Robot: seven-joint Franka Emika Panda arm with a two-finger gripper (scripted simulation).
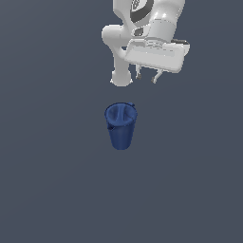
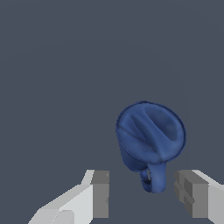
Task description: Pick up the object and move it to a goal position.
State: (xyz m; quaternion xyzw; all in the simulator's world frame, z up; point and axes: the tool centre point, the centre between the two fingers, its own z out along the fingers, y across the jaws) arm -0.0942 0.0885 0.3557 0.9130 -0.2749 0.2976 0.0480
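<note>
The dark blue pitcher-like cup stands upright on the grey floor in the middle of the exterior view, wider at the rim. In the wrist view I look down into the cup, with its handle toward my fingers. My gripper hangs above and behind the cup, a little toward the exterior view's right. It is open and empty. In the wrist view the gripper has its fingers spread wide, clear of the cup.
The flat grey floor surrounds the cup. The white arm fills the upper middle of the exterior view.
</note>
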